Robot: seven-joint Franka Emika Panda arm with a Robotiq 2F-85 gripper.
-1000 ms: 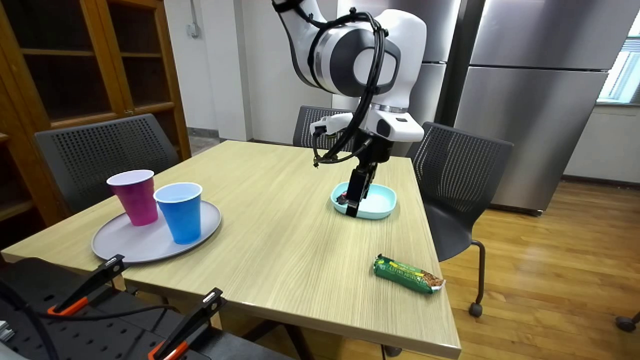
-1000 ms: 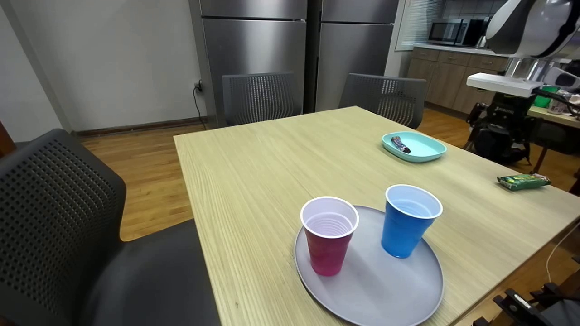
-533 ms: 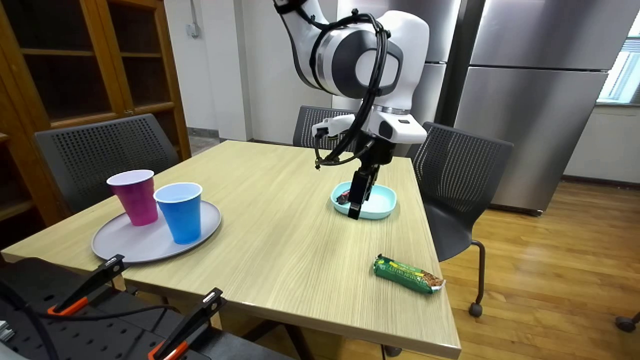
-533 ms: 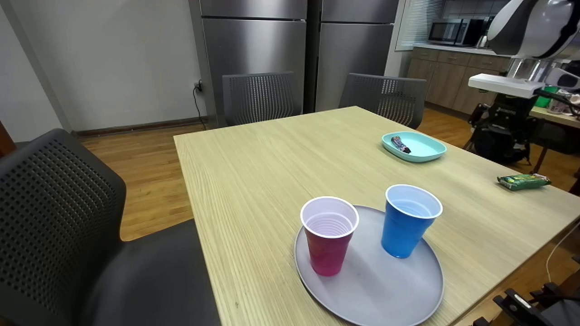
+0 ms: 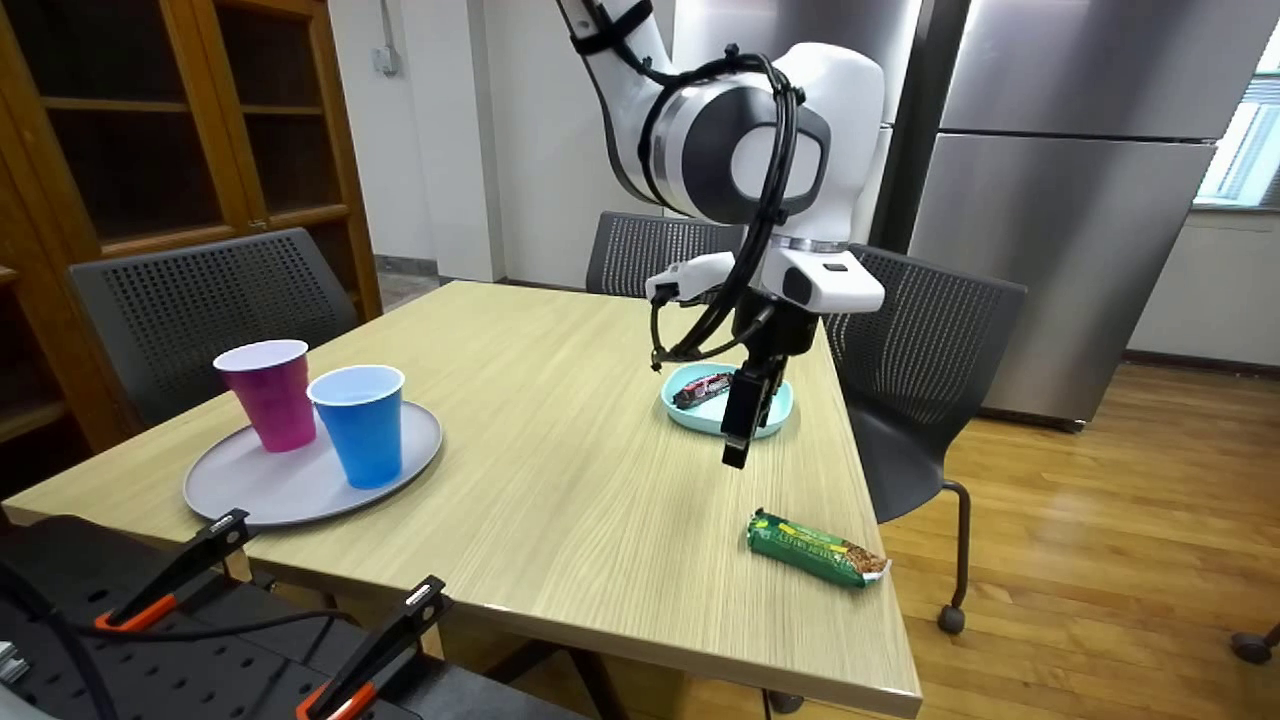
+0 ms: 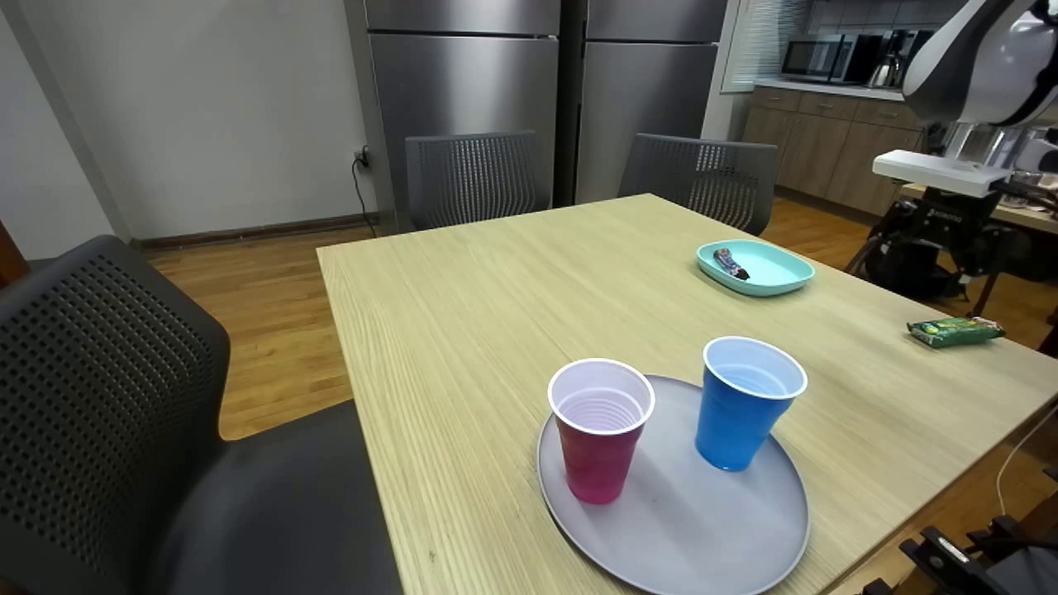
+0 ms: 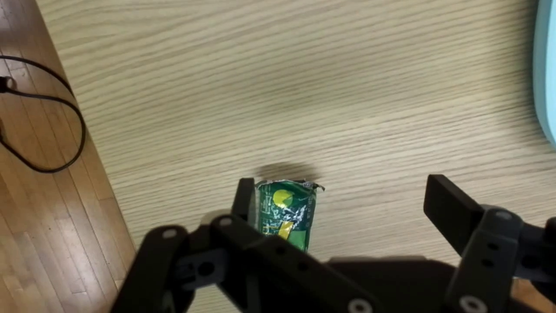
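My gripper (image 7: 343, 193) is open with nothing between its jaws in the wrist view. A green wrapped bar (image 7: 286, 213) lies on the table below, nearer the left finger, which hides its lower part. In an exterior view the gripper (image 5: 745, 435) hangs above the table, between the green bar (image 5: 815, 548) and a teal dish (image 5: 693, 420), apart from the bar. A dark red wrapped bar (image 5: 703, 390) lies in the dish. The green bar (image 6: 955, 330) and the dish (image 6: 773, 271) also show in an exterior view, where the gripper blends into a dark background.
A grey plate (image 5: 290, 500) holds a pink cup (image 5: 268, 400) and a blue cup (image 5: 362, 430), both upright. The green bar lies near the table's (image 5: 560, 480) edge. Chairs (image 5: 920, 350) stand around the table. Clamps (image 5: 375, 650) sit at the near edge.
The arm has moved away from the teal dish, down and to the right toward the green bar. More of the dark red bar in the dish shows now.
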